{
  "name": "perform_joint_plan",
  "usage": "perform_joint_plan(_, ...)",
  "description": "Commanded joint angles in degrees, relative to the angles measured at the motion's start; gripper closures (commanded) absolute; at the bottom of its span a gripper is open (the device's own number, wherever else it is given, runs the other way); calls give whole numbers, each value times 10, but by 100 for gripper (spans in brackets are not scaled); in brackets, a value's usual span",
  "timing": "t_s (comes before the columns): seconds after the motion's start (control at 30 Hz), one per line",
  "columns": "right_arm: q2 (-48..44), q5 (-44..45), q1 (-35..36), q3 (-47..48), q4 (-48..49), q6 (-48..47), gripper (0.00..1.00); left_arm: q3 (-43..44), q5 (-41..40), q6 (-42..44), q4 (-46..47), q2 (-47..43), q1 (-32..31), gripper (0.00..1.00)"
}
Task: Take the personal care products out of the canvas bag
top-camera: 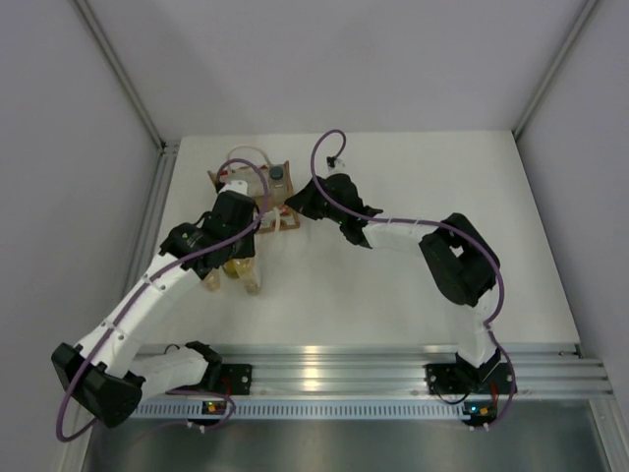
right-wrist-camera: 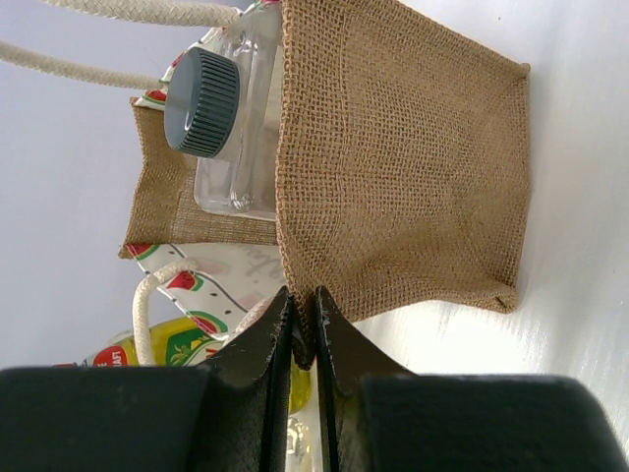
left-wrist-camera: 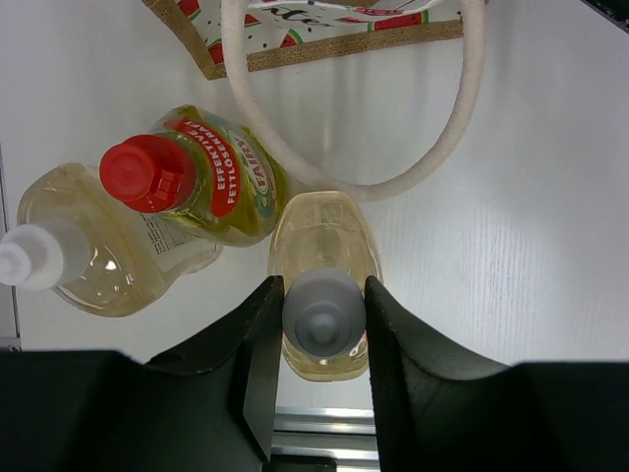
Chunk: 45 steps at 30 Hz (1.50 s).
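Observation:
The canvas bag [top-camera: 257,185] stands at the back left of the table; its burlap side shows in the right wrist view [right-wrist-camera: 403,167]. My right gripper [right-wrist-camera: 305,300] is shut on the bag's rim, and it also shows in the top view [top-camera: 293,208]. The clear bottle with a dark cap [right-wrist-camera: 221,128] is inside the bag. My left gripper [left-wrist-camera: 322,320] is shut on the cap of an amber bottle [left-wrist-camera: 324,231] that stands on the table in front of the bag. Beside it are the yellow-green bottle with a red cap [left-wrist-camera: 211,182] and the second amber bottle [left-wrist-camera: 88,256].
A white rope handle [left-wrist-camera: 462,128] of the bag loops over the table just behind the held bottle. The aluminium rail [top-camera: 373,369] runs along the near edge. Grey walls close in the left, right and back sides.

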Motion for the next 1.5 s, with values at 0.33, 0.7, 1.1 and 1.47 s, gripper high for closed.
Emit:
perform_joint_plan(0.33,1,-10,4,14,-52,-10,100,-78,-67,-72,153,-26,-2,100)
perform_joint_plan(0.7,4,-12,5,14,-49,-7,100,-77,-56,-67,154,-17,-2,76)
perform_joint_plan(1.1,8,-14,5,15,-47,-2,100,-33,-2,-51,146,-40,-2,25)
perform_joint_plan(1.47,11,-18,5,11,-33,8,100,123,-13,-48,148,57,-2,23)
